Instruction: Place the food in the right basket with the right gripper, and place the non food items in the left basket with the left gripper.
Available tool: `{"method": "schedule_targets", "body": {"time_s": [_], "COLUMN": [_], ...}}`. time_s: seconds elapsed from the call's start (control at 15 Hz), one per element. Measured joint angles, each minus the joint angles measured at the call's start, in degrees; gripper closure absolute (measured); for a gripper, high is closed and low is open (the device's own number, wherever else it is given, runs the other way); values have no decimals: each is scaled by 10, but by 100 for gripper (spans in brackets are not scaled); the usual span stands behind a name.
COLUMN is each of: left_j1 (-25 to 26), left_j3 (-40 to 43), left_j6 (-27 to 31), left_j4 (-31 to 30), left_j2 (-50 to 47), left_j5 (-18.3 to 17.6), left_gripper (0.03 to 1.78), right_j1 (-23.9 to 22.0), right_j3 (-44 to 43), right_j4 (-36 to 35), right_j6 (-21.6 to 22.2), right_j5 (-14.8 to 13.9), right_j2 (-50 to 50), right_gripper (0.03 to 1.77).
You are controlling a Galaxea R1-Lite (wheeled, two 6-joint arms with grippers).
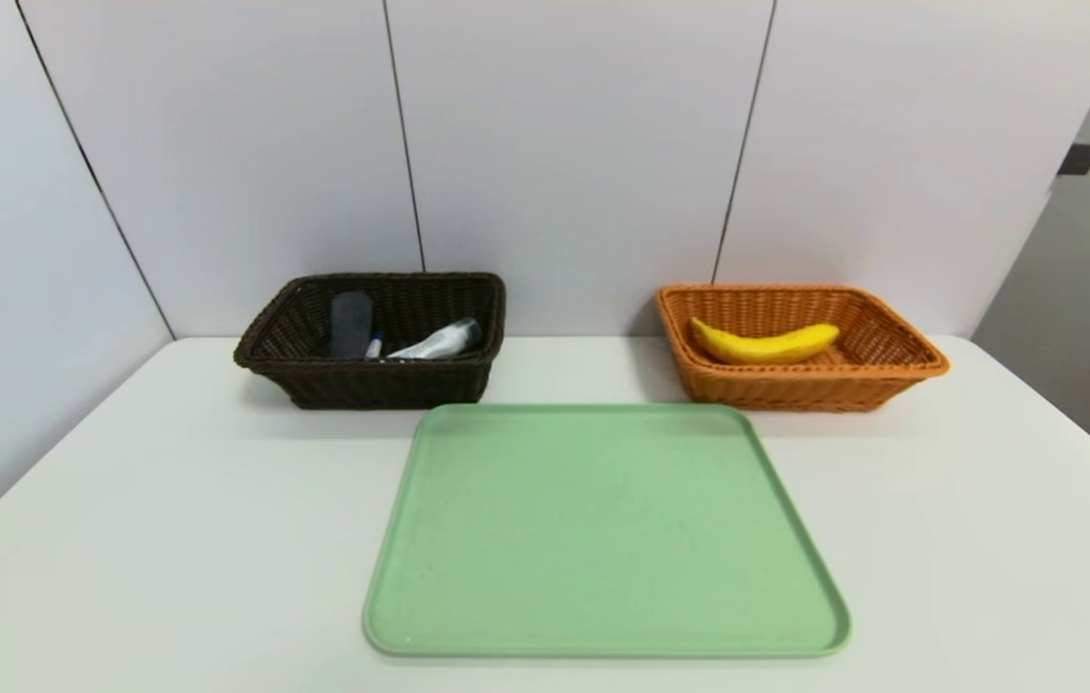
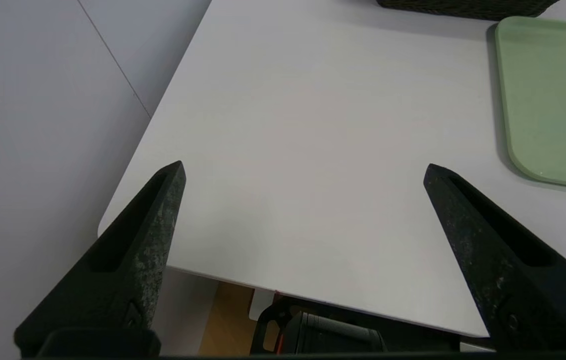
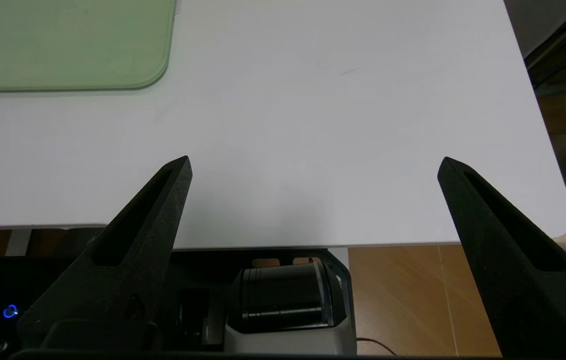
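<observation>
A big white table (image 1: 169, 500) fills most of the head view, smooth and plain, with rounded corners. Behind it stands a pale wall (image 1: 564, 144) made of large panels, with thin dark lines between them. A flat green tray (image 1: 603, 616) lies in the middle of the table, near the front edge, and nothing sits on it. At the back of the table, close to the wall, are two woven baskets, well apart from each other. The dark brown left basket (image 1: 362, 385) holds a rolled grey cloth (image 1: 350, 324), a marker with a blue end (image 1: 375, 346) and a slim whitish bottle (image 1: 439, 341), all lying inside it. The orange right basket (image 1: 795, 390) holds the yellow banana (image 1: 765, 345), which lies on its side across the bottom. Neither arm shows in the head view. In the left wrist view, the left gripper (image 2: 303, 167) hangs above the table's front left corner, its two black pointed fingers (image 2: 148, 225) spread wide with nothing between them. A corner of the tray and a bit of the dark basket show farther off. In the right wrist view, the right gripper (image 3: 313, 162) hangs above the table's front right corner, fingers (image 3: 153, 220) spread wide too and holding nothing. Under the table edge there is a wooden-looking brown floor (image 3: 398, 300) and some dark robot parts (image 3: 283, 295).
</observation>
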Motion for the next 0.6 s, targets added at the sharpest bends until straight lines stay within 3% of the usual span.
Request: {"method": "schedule_targets", "body": {"time_s": [0.13, 0.27, 0.4, 0.6], "left_j1": [6, 9, 10, 10], "left_j3": [34, 77, 129, 188], "left_j6": [21, 50, 76, 87], "left_j4": [0, -5, -20, -92], "left_j2": [-51, -114, -172, -207], "left_j5": [-18, -33, -55, -100], "left_gripper": [12, 12, 12, 12], "right_j1": [-12, -24, -30, -34], "right_j3": [40, 80, 134, 198], "right_j4": [-18, -55, -121, -263], "right_j6": [-9, -23, -51, -71], "right_j5": [6, 32, 57, 65], "right_j2": [-58, -116, -173, -212], "right_gripper": [10, 10, 10, 10]}}
